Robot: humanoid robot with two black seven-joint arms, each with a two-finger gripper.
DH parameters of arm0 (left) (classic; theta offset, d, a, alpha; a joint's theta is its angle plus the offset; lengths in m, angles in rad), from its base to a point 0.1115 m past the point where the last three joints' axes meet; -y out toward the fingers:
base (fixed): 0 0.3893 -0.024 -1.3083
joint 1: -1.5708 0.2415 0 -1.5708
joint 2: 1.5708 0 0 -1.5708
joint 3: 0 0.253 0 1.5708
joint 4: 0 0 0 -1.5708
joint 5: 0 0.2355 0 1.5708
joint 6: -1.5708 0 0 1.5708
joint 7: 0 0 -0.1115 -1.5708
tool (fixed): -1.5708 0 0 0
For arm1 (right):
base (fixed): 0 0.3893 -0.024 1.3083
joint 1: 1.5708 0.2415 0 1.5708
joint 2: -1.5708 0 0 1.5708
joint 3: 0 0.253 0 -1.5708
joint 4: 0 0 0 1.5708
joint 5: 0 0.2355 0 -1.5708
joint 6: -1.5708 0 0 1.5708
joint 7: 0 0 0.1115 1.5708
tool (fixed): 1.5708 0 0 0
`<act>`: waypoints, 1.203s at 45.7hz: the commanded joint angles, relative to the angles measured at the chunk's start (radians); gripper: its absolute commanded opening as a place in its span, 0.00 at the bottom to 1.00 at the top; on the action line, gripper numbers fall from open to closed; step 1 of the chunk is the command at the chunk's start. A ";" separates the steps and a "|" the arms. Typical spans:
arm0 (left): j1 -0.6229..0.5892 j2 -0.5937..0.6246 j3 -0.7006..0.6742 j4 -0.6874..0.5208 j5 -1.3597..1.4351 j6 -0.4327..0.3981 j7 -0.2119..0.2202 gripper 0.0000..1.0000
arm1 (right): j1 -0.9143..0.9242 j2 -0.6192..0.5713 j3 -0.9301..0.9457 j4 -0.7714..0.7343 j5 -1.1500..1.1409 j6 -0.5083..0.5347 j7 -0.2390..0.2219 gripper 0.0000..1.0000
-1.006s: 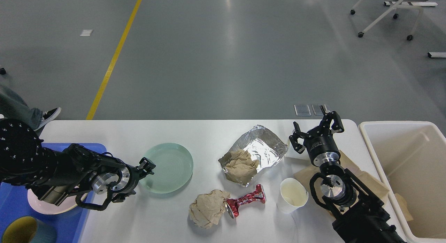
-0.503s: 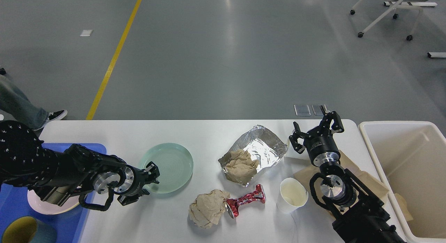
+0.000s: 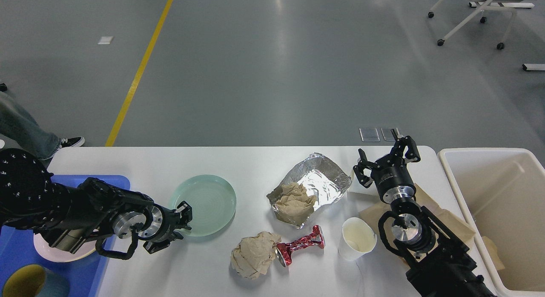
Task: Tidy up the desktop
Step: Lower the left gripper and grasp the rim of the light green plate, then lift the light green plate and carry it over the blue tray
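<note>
Left gripper (image 3: 178, 226): low over the desktop (image 3: 238, 160), at the near-left rim of the green plate (image 3: 204, 204); fingers spread to either side of the rim, nothing held. Whether a finger already touches the plate cannot be told.

Right gripper (image 3: 386, 158): raised near the far right corner, fingers spread, nothing held.

Desktop: white, wide, filling the lower half of the head view.

Items lying on it:
- green plate, left of centre, empty.
- foil sheet (image 3: 321, 177), centre, with a wad of brown paper (image 3: 294, 201) on its near end.
- second wad of brown paper (image 3: 254, 254), near edge, touching a crushed red can (image 3: 300, 246).
- white paper cup (image 3: 357, 239), upright, just right of the can.
- flat brown paper (image 3: 447, 224) beneath the right arm.

Containers:
- blue tray (image 3: 17, 250) at the left, holding a pale plate (image 3: 64, 252) and a mug (image 3: 30, 282).
- cream bin (image 3: 494, 203) at the right.

Step in hand, as judged: taking up the green plate, probably bound for the blue tray.

Next move calls for: pinching the thin rim firmly, then lifting level, since a smooth plate held by one edge may tilt or slip.
</note>
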 commanded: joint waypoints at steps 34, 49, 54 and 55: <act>0.000 0.000 0.007 -0.008 -0.010 -0.002 0.002 0.10 | 0.000 -0.001 0.000 0.000 0.000 0.000 0.000 1.00; -0.003 0.003 0.009 -0.012 -0.011 -0.040 0.002 0.00 | 0.000 -0.001 0.000 0.000 0.000 0.000 0.000 1.00; -0.017 0.014 0.023 -0.024 -0.014 -0.044 0.003 0.00 | 0.000 0.000 0.000 0.000 0.000 0.000 0.000 1.00; -0.023 0.014 0.030 -0.031 -0.019 -0.048 0.002 0.00 | 0.000 0.000 0.000 0.000 0.000 -0.001 0.000 1.00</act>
